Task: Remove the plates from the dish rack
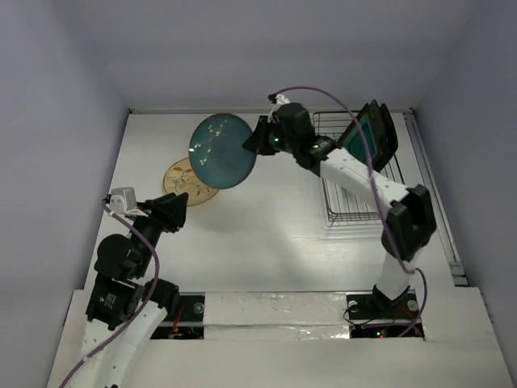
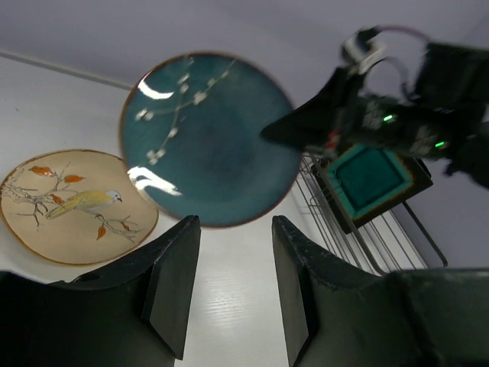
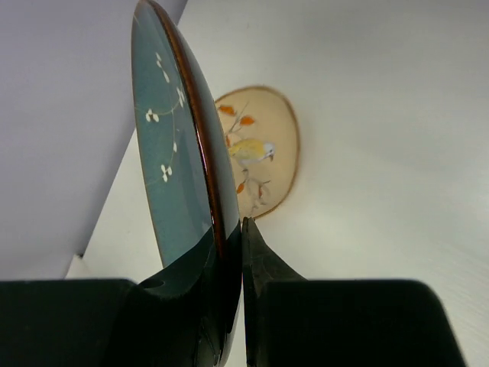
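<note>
My right gripper [image 1: 257, 139] is shut on the rim of the round teal plate [image 1: 220, 150] and holds it tilted in the air above the table, left of the dish rack [image 1: 355, 182]. The plate also shows in the left wrist view [image 2: 206, 138] and edge-on in the right wrist view [image 3: 179, 153]. The round cream plate [image 1: 186, 182] with a bird and branch lies flat on the table, partly under the teal one. Two square plates, a teal one [image 1: 361, 133] and a dark one [image 1: 384, 129], stand in the rack. My left gripper [image 1: 174, 212] is open and empty near the cream plate.
The rack stands at the back right by the right wall. A purple cable [image 1: 355, 121] arcs over the right arm. White walls close the table at the back and sides.
</note>
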`<action>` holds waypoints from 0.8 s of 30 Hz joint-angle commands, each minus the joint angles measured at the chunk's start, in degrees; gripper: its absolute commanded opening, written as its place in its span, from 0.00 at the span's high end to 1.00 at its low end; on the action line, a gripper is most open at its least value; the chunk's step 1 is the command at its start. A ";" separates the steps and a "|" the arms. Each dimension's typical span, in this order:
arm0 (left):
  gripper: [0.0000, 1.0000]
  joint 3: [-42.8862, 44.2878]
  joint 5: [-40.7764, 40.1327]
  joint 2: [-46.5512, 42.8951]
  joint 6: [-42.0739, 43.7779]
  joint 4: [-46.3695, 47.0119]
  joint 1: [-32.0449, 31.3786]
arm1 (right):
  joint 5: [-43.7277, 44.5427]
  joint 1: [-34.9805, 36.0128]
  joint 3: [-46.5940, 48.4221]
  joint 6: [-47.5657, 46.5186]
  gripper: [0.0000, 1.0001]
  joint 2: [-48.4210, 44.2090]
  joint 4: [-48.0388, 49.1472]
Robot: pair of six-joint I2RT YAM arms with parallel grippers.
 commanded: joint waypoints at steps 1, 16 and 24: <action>0.60 -0.25 -2.51 -0.87 -0.99 2.80 0.36 | -7.49 2.09 6.85 11.83 1.00 3.41 18.93; 0.60 -0.34 -0.40 0.98 -0.73 3.06 0.36 | -6.97 5.08 15.59 30.64 0.97 27.06 25.43; 0.60 -0.34 -0.48 0.45 -0.73 3.15 0.36 | -6.62 7.29 17.60 31.44 0.79 31.20 24.04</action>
